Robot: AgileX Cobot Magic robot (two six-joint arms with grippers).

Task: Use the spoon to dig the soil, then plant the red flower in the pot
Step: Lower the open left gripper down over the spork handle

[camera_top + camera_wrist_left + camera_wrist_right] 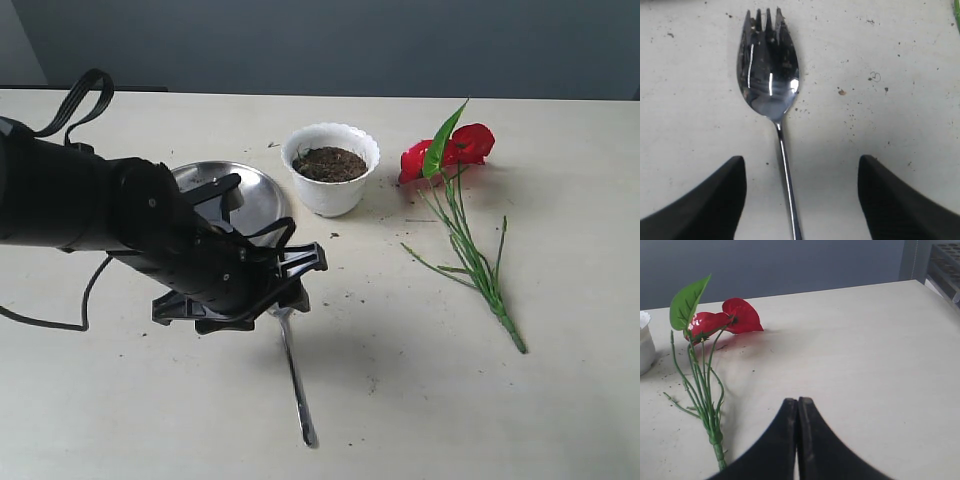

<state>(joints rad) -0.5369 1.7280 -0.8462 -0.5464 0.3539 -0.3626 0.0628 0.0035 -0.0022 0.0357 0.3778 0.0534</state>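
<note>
The left gripper (pixel 801 167), jaws spread wide, hangs astride the thin handle of the shiny steel tined spoon (pixel 769 75) lying flat on the beige table (pixel 500 420), apparently to grasp it for digging the dark crumbly soil (pixel 330 163) in the white scalloped ceramic pot (pixel 330 195), while the empty right gripper (pixel 798 407), pinched together, waits beside the red artificial flower (pixel 740 315).
</note>
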